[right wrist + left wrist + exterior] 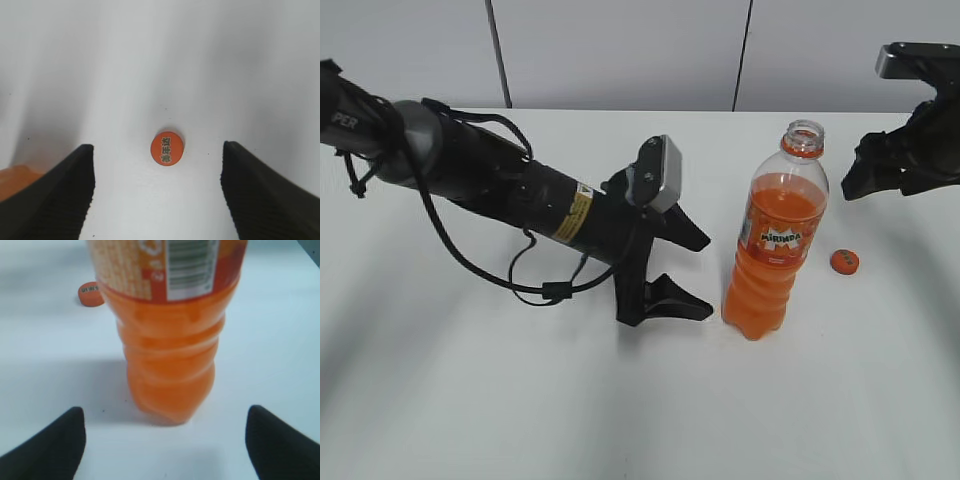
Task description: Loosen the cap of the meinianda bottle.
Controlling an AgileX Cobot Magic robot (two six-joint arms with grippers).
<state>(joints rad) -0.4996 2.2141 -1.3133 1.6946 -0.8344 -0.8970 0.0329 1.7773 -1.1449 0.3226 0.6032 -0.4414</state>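
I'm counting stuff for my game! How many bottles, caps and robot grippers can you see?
Bottles: 1, the meinianda bottle, standing open.
Caps: 1, the cap, lying on the table.
Grippers: 2, the left gripper and the right gripper, both open.
Total: 4

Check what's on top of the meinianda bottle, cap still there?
Nothing sits on the meinianda bottle: its mouth is open, with only the orange neck ring below it. The cap lies flat on the table beside the bottle. The cap's underside can't be seen.
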